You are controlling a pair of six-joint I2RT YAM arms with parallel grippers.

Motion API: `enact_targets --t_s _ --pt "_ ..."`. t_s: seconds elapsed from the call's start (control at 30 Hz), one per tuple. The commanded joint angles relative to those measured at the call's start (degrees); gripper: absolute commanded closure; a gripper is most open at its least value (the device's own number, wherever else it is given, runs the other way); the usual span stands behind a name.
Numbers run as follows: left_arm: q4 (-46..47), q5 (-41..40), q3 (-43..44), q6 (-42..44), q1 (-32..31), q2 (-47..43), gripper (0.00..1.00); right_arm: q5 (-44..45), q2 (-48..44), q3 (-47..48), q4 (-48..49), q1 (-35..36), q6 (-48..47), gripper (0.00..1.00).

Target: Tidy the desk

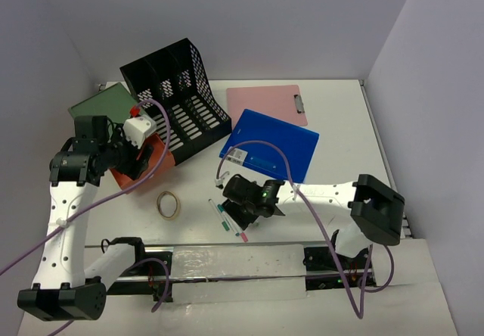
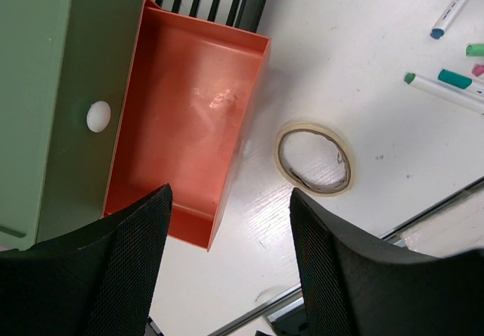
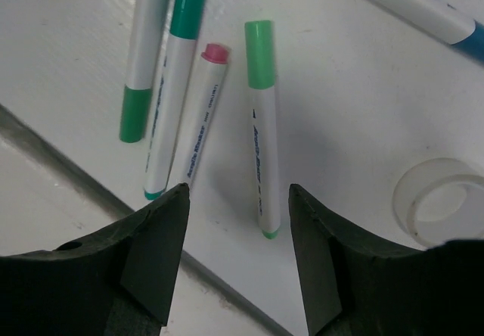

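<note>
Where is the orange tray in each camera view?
Top: tray left of centre, against the black rack.
Left wrist: tray at centre-left, between green box and tape.
Right wrist: not in view.
Shared landmark: the markers, seen in all three.

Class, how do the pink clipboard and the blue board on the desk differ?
The pink clipboard is pale pink, the blue board deep blue. The pink clipboard has a metal clip at its right end; the blue board has a white label at one corner. The pink clipboard lies nearly square to the far wall; the blue board sits askew. Both lie flat on the desk.
</note>
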Motion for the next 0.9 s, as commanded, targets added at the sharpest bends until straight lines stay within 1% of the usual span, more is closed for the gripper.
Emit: enact_targets --t_s 0.0,0.07,0.27,0.47,0.57,0.6,0.63,0.67,0.77,0.8,0.87 --pt "2.5 -0.2 -0.4 -1.3 -0.2 -1.7 0.3 3.4 3.3 -0.5 0.7 0.2 1.4 0.39" --pt "2.5 -0.3 -0.7 -1.2 -0.2 -2.2 0.3 4.2 4.8 0.0 0.3 -0.4 1.6 0.41" --pt "2.1 -0.1 -1.2 -1.0 -0.2 -2.7 0.3 5.1 4.5 0.2 0.7 -1.4 1.3 0.47" --pt "2.5 -0.3 -1.1 -1.1 -0.2 -2.9 0.3 5.8 8.8 1.4 -1.4 -1.7 1.2 0.53" --pt "2.5 -0.4 -0.9 -1.0 -0.2 -3.1 0.3 4.9 9.5 1.7 -1.9 -2.0 1.4 0.54" --pt "2.5 -0.5 -0.8 -0.9 -0.2 -3.1 0.3 4.6 9.7 1.8 -2.1 -2.0 1.5 0.56" --pt "2.5 -0.7 -0.8 -0.7 -0.2 -3.2 0.3 4.4 9.9 1.9 -2.4 -2.0 1.7 0.58" --pt "2.5 -0.8 -0.8 -0.6 -0.2 -3.3 0.3 5.0 10.3 2.0 -2.6 -2.0 2.0 0.64" --pt "2.5 -0.7 -0.9 -0.4 -0.2 -3.4 0.3 5.5 11.4 2.3 -4.3 -2.3 2.7 0.76" --pt "2.5 -0.7 -0.8 -0.5 -0.2 -3.5 0.3 5.2 11.4 2.2 -4.5 -2.2 2.9 0.81" --pt "2.6 -0.7 -0.9 -0.5 -0.2 -3.5 0.3 4.2 11.0 2.0 -4.6 -2.4 3.1 0.87"
